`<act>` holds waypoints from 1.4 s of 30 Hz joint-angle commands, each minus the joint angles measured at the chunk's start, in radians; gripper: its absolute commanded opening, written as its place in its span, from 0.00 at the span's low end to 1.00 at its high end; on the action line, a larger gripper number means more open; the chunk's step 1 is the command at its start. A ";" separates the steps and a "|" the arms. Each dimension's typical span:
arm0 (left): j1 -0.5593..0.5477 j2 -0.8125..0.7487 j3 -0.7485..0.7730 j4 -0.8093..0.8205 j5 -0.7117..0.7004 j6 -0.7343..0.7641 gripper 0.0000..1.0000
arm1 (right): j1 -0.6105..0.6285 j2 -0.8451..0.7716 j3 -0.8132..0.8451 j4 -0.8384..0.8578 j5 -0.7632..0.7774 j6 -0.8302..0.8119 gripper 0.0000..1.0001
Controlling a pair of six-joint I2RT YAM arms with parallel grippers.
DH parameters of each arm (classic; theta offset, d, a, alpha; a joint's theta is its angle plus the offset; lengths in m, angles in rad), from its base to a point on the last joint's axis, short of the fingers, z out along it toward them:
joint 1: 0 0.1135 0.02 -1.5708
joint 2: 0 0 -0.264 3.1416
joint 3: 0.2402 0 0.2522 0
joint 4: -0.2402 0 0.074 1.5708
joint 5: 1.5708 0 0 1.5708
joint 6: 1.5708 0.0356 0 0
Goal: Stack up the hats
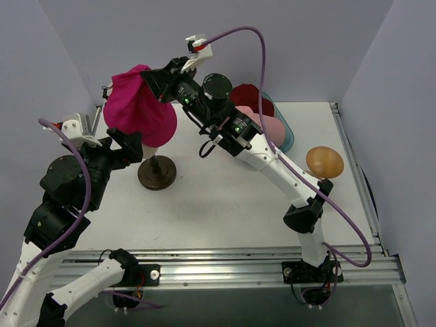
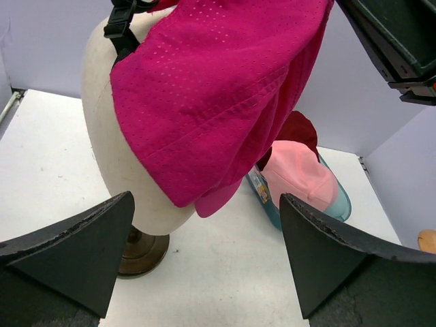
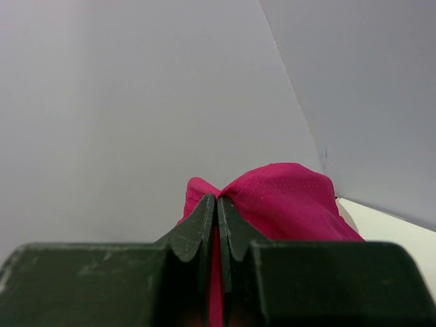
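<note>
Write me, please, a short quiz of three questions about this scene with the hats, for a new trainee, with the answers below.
1. True or false: the right gripper is shut on the magenta cap.
2. What does the magenta cap partly cover? A) the cream head form B) the teal tray C) the table
3. Fill in the missing word: the left gripper is ____ and holds nothing.
Key: 1 true; 2 A; 3 open.
</note>
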 commanded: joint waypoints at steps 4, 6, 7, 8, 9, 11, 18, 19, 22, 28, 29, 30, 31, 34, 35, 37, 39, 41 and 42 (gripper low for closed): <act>0.048 0.004 -0.022 0.082 0.120 -0.015 0.97 | -0.013 -0.083 -0.012 0.101 -0.034 0.022 0.00; 0.067 0.015 -0.033 0.140 0.189 -0.014 0.97 | -0.014 -0.085 -0.021 0.110 -0.038 0.025 0.00; 0.075 0.015 -0.050 0.160 0.212 -0.014 0.95 | -0.014 -0.085 -0.021 0.111 -0.038 0.028 0.00; 0.084 0.014 -0.060 0.183 0.233 -0.015 0.94 | -0.014 -0.085 -0.021 0.111 -0.040 0.033 0.00; 0.094 0.003 -0.073 0.226 0.272 -0.020 0.89 | -0.016 -0.085 -0.023 0.111 -0.041 0.033 0.00; 0.118 -0.006 -0.097 0.269 0.310 -0.032 0.83 | -0.019 -0.086 -0.028 0.116 -0.046 0.034 0.00; 0.175 0.021 -0.070 0.260 0.343 -0.052 0.63 | -0.043 -0.105 -0.070 0.136 -0.066 0.056 0.00; 0.183 0.023 -0.067 0.260 0.341 -0.055 0.59 | -0.048 -0.108 -0.078 0.137 -0.067 0.057 0.00; 0.213 0.029 -0.048 0.254 0.341 -0.058 0.46 | -0.060 -0.109 -0.084 0.130 -0.078 0.059 0.00; 0.273 0.095 0.059 0.186 0.349 -0.043 0.20 | -0.080 -0.103 -0.095 0.117 -0.087 0.040 0.00; 0.282 0.109 0.074 0.171 0.355 -0.043 0.17 | -0.082 -0.103 -0.092 0.116 -0.089 0.025 0.00; 0.291 0.128 0.090 0.151 0.369 -0.043 0.10 | -0.082 -0.102 -0.094 0.113 -0.090 0.017 0.00; 0.311 0.135 0.101 0.143 0.375 -0.046 0.05 | -0.082 -0.100 -0.092 0.110 -0.093 0.010 0.00; 0.348 0.149 0.136 0.116 0.373 -0.047 0.02 | -0.082 -0.099 -0.091 0.099 -0.098 -0.025 0.00; 0.359 0.153 0.153 0.106 0.373 -0.046 0.02 | -0.082 -0.099 -0.091 0.099 -0.103 -0.042 0.00; 0.393 0.168 0.173 0.071 0.373 -0.041 0.02 | -0.082 -0.092 -0.087 0.101 -0.110 -0.056 0.00; 0.417 0.196 0.194 0.031 0.385 -0.040 0.02 | -0.080 -0.082 -0.086 0.125 -0.144 -0.062 0.00; 0.471 0.214 0.200 0.013 0.410 -0.046 0.02 | -0.076 -0.068 -0.075 0.143 -0.187 -0.078 0.00; 0.494 0.222 0.200 0.011 0.431 -0.060 0.02 | -0.071 -0.059 -0.071 0.151 -0.201 -0.090 0.00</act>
